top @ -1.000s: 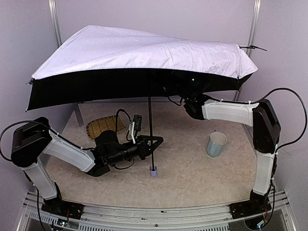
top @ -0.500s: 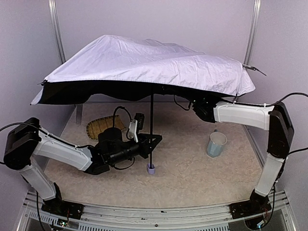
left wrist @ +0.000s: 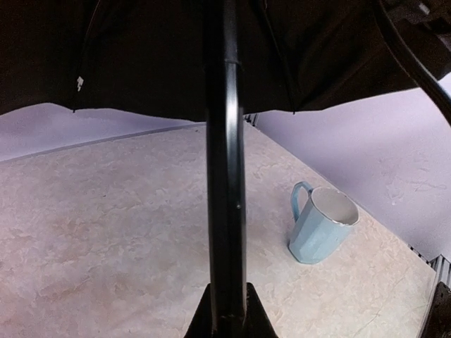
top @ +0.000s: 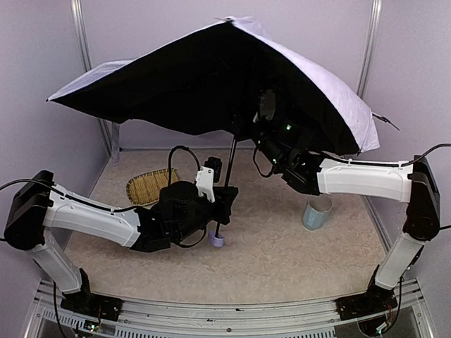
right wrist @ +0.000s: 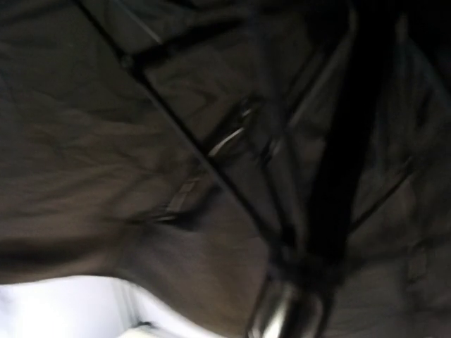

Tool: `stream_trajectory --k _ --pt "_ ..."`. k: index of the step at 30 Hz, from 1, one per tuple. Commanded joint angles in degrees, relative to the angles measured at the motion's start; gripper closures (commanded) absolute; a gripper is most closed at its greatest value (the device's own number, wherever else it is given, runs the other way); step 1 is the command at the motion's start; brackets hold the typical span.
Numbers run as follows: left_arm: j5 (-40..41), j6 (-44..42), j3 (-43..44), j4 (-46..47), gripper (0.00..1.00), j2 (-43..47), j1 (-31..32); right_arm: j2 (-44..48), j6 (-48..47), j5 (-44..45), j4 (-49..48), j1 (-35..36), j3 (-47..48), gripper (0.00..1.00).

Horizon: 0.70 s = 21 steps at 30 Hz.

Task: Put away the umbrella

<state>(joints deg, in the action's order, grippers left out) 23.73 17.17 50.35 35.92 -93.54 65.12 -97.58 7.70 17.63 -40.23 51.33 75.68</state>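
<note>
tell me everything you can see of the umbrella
The pale lavender umbrella with black lining is open, its canopy tipped so the black underside faces the top camera, lavender showing along the right edge. Its thin black shaft slants down to a small lavender knob. The left tool is shut on the shaft; the right tool reaches under the canopy.
</note>
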Motion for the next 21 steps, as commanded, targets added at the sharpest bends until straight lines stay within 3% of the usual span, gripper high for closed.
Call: stream_trajectory --k 1,3,4,7,11,12,16,21 --pt "4.91 -3.44 2.81 1.47 1.0 -1.07 1.04 1.69 -4.44 7.85 -2.39 -0.18 -0.2 0.54" --pt "4.88 -3.39 2.82 1.82 1.0 -1.45 1.1 1.61 -4.55 7.47 -2.96 -0.18 -0.21 0.68" --pt "4.81 -3.48 2.74 1.86 1.0 -1.55 1.05 1.58 -4.28 6.83 -2.91 -0.2 -0.2 0.81" --pt "3.24 -3.87 1.65 3.34 1.0 -1.33 1.05 2.11 -1.7 4.09 -1.48 -0.31 -0.49 1.0" --pt "-7.3 -4.93 -1.19 6.23 1.0 -0.26 -0.36 3.95 3.96 -1.62 -0.63 -0.35 -0.97 1.0" --pt "-10.04 -4.84 -1.86 6.83 0.95 -0.09 -1.01 4.31 5.56 -3.75 -0.57 -0.4 -0.75 1.0" --pt "-17.74 -2.24 -6.02 12.84 0.56 0.03 -4.27 5.22 12.93 -12.6 -1.37 -0.35 0.07 1.0" --pt "-23.9 1.01 -8.04 15.98 0.45 -1.06 -7.5 5.67 18.09 -16.66 -3.16 -0.39 0.42 1.0"
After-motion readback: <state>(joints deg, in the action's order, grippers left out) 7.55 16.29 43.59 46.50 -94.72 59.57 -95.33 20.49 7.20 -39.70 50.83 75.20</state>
